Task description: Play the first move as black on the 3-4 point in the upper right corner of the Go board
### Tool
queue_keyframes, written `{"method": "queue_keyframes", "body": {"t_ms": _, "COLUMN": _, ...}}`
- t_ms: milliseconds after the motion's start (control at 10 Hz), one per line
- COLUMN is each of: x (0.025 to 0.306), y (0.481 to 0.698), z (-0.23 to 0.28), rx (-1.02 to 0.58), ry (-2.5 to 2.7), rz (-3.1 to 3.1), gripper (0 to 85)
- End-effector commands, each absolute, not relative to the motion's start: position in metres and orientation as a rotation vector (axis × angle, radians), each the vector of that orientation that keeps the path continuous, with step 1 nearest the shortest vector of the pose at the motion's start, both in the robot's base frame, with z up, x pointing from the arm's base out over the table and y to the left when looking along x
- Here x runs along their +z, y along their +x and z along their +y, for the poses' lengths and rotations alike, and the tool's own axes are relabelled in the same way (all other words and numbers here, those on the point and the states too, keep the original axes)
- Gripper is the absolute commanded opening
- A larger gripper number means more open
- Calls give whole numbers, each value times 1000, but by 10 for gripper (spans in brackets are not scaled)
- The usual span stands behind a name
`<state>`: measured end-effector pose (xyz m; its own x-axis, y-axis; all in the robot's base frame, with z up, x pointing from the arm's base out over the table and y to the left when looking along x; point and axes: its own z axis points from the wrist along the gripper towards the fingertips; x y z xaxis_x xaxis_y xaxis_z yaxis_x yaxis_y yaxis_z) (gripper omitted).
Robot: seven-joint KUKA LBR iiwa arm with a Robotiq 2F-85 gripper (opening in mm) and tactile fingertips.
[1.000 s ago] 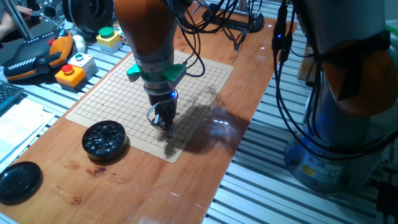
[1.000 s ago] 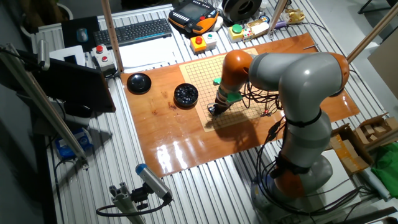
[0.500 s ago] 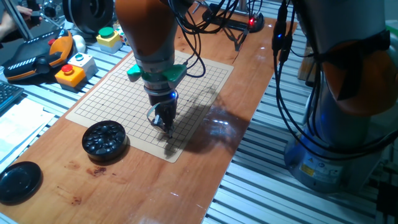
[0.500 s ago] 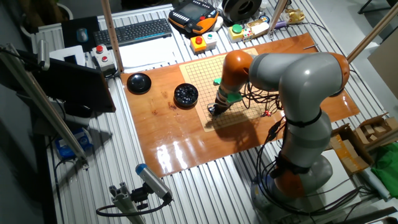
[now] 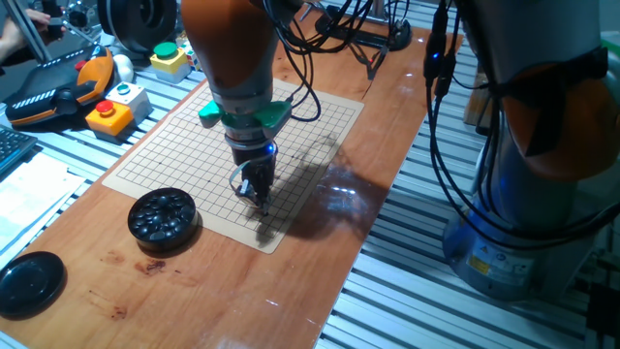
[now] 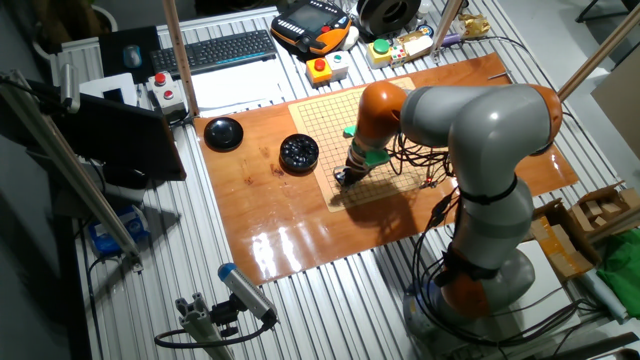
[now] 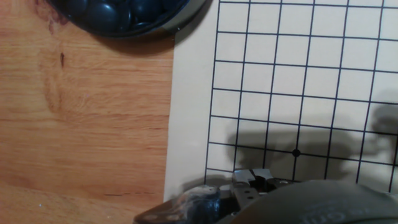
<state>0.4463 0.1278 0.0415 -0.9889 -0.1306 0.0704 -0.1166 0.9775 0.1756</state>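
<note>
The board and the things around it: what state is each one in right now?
Go board: flat on the table, no stone visible on its grid.
Bowl of stones: uncovered, full of black stones.
Lid: off, lying apart on the table.
Pincer: low over the board's near corner; shut.

Glossy varnished wood table (image 5: pixel 291 281), matt paper-like Go board (image 7: pixel 193 93), glossy black stones in bowl (image 5: pixel 163 215)
</note>
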Motion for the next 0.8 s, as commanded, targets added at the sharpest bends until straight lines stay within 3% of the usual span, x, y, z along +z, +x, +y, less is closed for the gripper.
{"method": "queue_keyframes", "body": {"t_ms": 0, "x": 41, "y": 446, "z": 128, "rx": -263, "ry": 193, "rz": -3044, "gripper": 7}}
{"method": "queue_keyframes", "body": {"t_ms": 300, "x": 41, "y": 446, "z": 128, "rx": -265, "ry": 190, "rz": -3053, "gripper": 30}}
{"method": "queue_keyframes", "body": {"t_ms": 700, "x": 41, "y": 446, "z": 128, "rx": -265, "ry": 182, "rz": -3067, "gripper": 133}}
